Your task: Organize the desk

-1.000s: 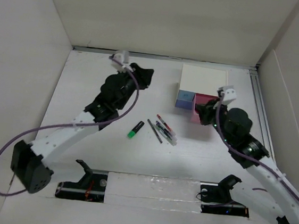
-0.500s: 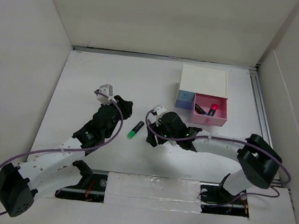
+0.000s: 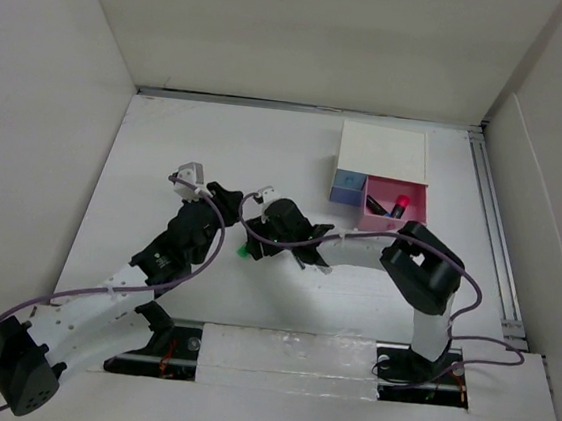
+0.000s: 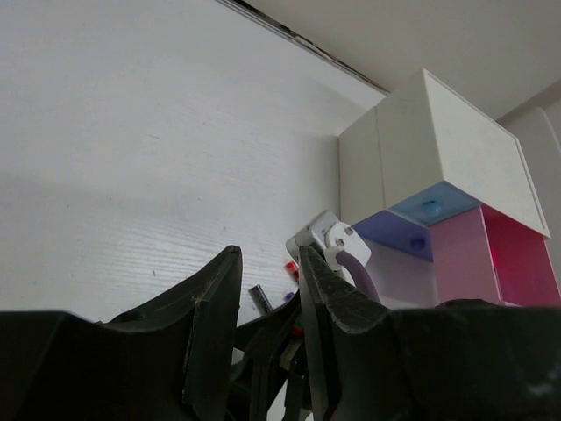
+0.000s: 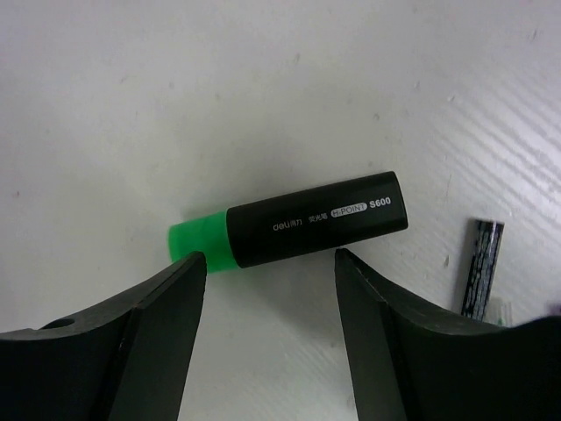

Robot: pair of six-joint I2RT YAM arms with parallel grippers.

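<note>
On the white desk [image 3: 157, 147] lies a black highlighter with a green cap [image 5: 289, 230], just ahead of my right gripper [image 5: 267, 263]. That gripper is open and its fingers stand on either side of the marker's near side without touching it. From above only the green end of the highlighter [image 3: 243, 253] shows, under the right gripper [image 3: 254, 243]. My left gripper [image 3: 228, 198] hovers just to the left. In its wrist view the left gripper [image 4: 267, 263] is slightly open with nothing between the fingers.
A white box [image 3: 383, 146] stands at the back right, with a blue drawer [image 3: 347, 187] and an open pink drawer [image 3: 394, 210] holding a dark and a red item. A dark pen [image 5: 482, 267] lies right of the highlighter. My right arm [image 3: 357, 249] stretches across the middle.
My right arm swung from the pink drawer left across the pens to the highlighter and opened its jaws. The left arm drew back from the far side toward the highlighter and opened a little.
</note>
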